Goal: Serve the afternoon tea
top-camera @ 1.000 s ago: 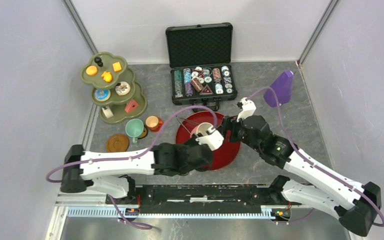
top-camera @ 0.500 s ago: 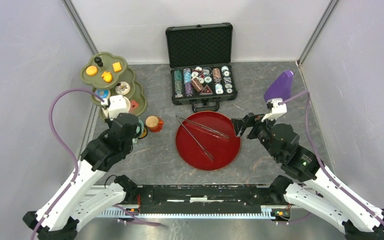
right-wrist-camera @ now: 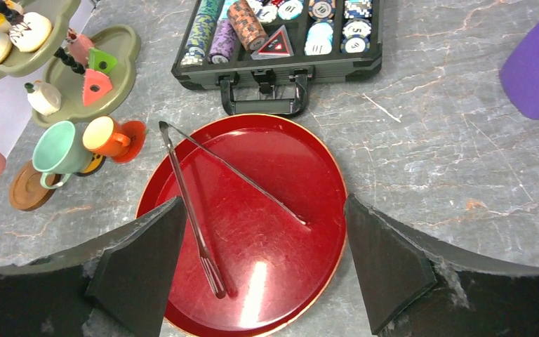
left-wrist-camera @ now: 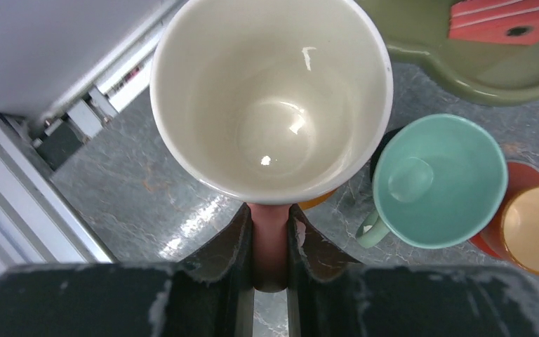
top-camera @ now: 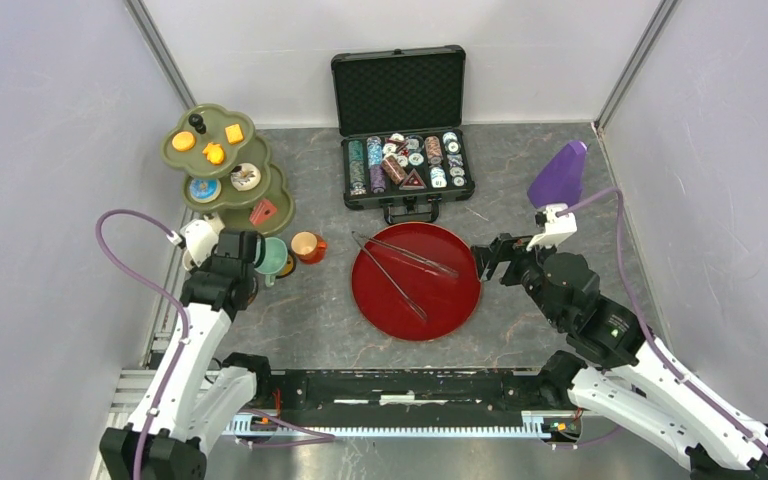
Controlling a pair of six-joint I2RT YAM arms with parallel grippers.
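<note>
While I watch the left wrist feed, I see the left pincer (left-wrist-camera: 270,235) clamped on the pink handle of the pink cup (left-wrist-camera: 270,98), whose pale, empty bowl stands upright just ahead of the fingers (whether its base rests on anything I cannot tell). Just to the right of that pincer sits the teal cup (left-wrist-camera: 438,179), and past it, close alongside, the orange cup (left-wrist-camera: 537,228) on its red-orange saucer (right-wrist-camera: 135,133). A bare brown saucer (right-wrist-camera: 27,188) lies near the held cup. Ahead of the pincer and to its right rises the olive-green stand (top-camera: 222,170), with orange biscuits on its top tier and a red cake slice (left-wrist-camera: 505,17) on the lowest. Well to the right, the right pincer (right-wrist-camera: 263,203) hangs with its jaws spread wide and nothing between them. Below and ahead of it lies the dark-red tray (top-camera: 417,300), a pair of metal tongs (top-camera: 400,265) lying open on it. Beyond the tray sits an open black case (top-camera: 403,130) of poker chips, and to this pincer's right stands a purple object (top-camera: 558,175).
</note>
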